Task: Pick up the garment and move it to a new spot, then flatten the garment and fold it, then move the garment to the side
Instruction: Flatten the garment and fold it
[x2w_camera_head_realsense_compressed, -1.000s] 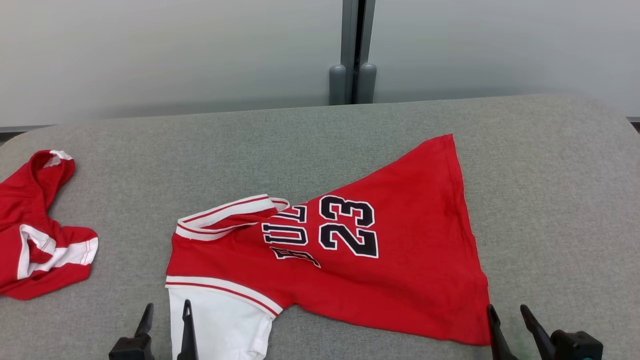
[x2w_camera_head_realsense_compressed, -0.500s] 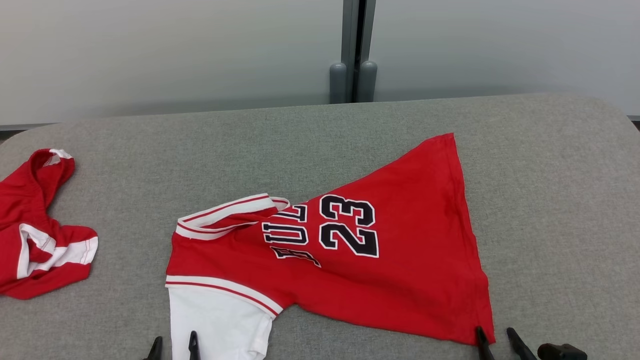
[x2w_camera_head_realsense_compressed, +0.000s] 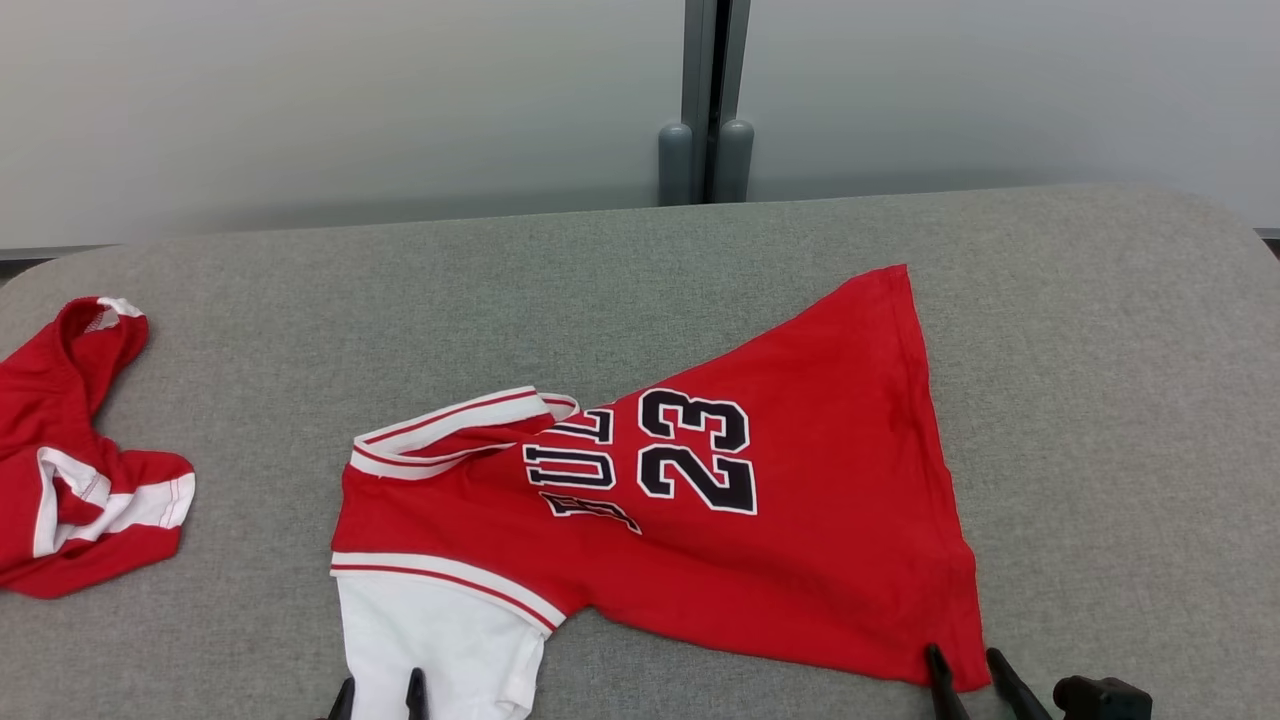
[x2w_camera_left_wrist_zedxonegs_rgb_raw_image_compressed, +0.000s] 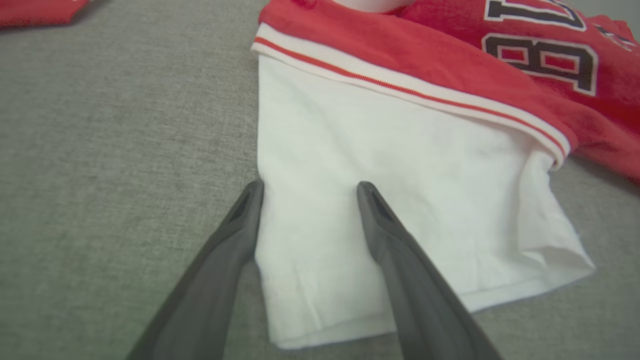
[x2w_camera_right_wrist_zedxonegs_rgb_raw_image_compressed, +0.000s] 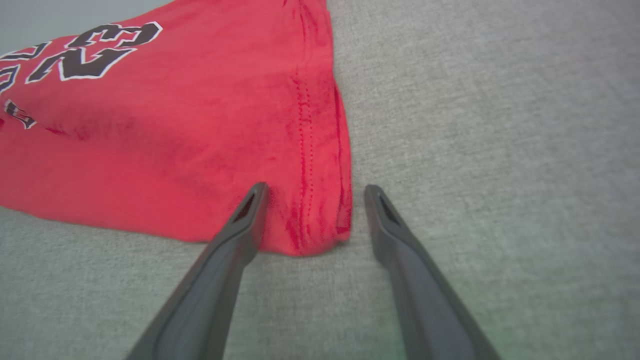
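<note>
Your garment (x2w_camera_head_realsense_compressed: 830, 520) is red with a black, white-edged 23, a white sleeve (x2w_camera_head_realsense_compressed: 440, 630) and red-striped white trim; the table (x2w_camera_head_realsense_compressed: 1100, 400) is flecked grey.

A grey felt-covered table (x2w_camera_head_realsense_compressed: 1100, 350) stands before pale wall panels (x2w_camera_head_realsense_compressed: 300, 100) split by a dark vertical seam (x2w_camera_head_realsense_compressed: 717, 60).

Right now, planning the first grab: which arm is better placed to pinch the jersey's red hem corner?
Right: the open right gripper straddles the hem corner of the jersey; the left gripper is at the white sleeve.
</note>
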